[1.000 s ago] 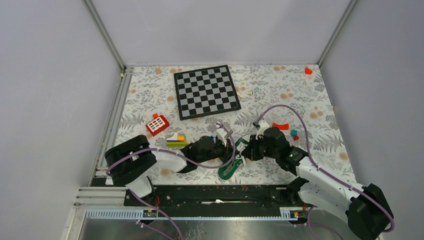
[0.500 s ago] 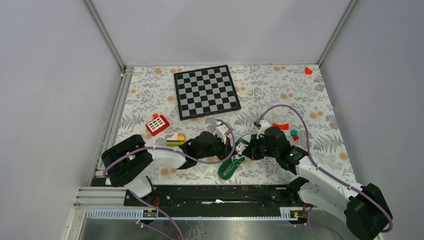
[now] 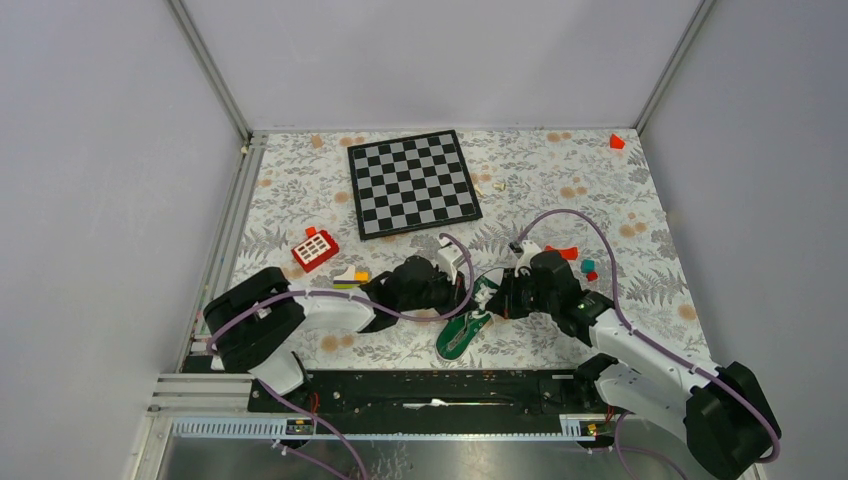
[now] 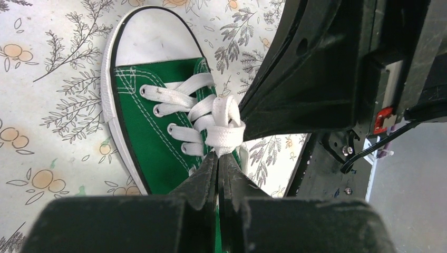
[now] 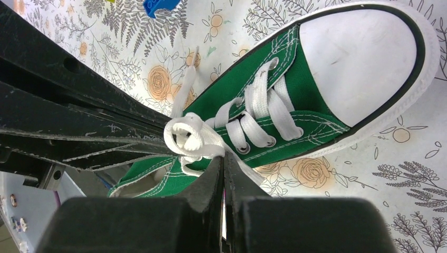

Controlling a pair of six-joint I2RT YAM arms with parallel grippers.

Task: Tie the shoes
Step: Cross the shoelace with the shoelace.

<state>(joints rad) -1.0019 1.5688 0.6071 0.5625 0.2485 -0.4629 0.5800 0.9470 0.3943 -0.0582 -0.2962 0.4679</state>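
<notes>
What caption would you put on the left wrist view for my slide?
Left gripper pinches the white lace of a green sneaker, with the right gripper's tip beside it.

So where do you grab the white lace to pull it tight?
Probably the raised loop of the white lace, where it stands clear of the green shoe. Come in from the shoe's side, so the flat lace lies between the jaws.

Bright, even, diffuse light fills every view, casting only faint soft shadows; the sneaker point(image 5: 295, 105) is sharp in the wrist views, while the left gripper point(image 4: 217, 157) nearest the lens looks slightly soft.
</notes>
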